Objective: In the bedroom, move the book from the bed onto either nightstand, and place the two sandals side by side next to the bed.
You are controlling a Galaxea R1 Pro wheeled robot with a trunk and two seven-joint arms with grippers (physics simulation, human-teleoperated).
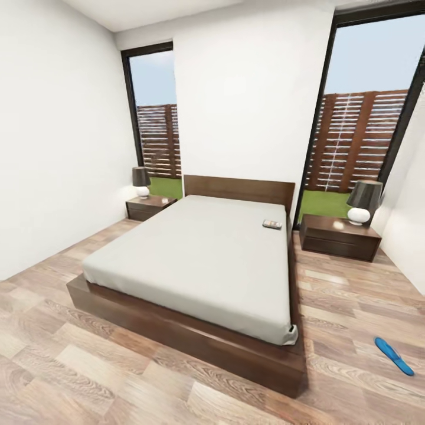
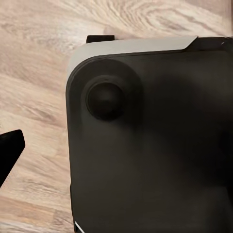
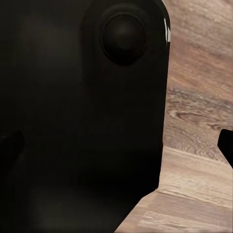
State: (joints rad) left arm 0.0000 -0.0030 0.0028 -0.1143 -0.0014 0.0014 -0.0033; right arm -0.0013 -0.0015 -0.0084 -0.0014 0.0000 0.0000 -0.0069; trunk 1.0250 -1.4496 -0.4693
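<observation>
Book (image 1: 272,224) on bed (image 1: 200,254) near headboard, lettering unreadable, blue sandal (image 1: 394,355) on floor, claw states unclear.

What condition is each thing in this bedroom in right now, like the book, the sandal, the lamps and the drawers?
book: lying flat on the mattress, near the headboard.
bed: sheet on mattress, no pillows or blanket.
sandal: lying on the floor, apart from the bed.
left nightstand: drawers shut, lamp on top.
right nightstand: drawers shut, lamp on top.
lamps: upright; lit or not, cannot tell.

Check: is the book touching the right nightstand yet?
Apart. The head view shows the book lying on the bed, with floor between bed and nightstand.
</observation>
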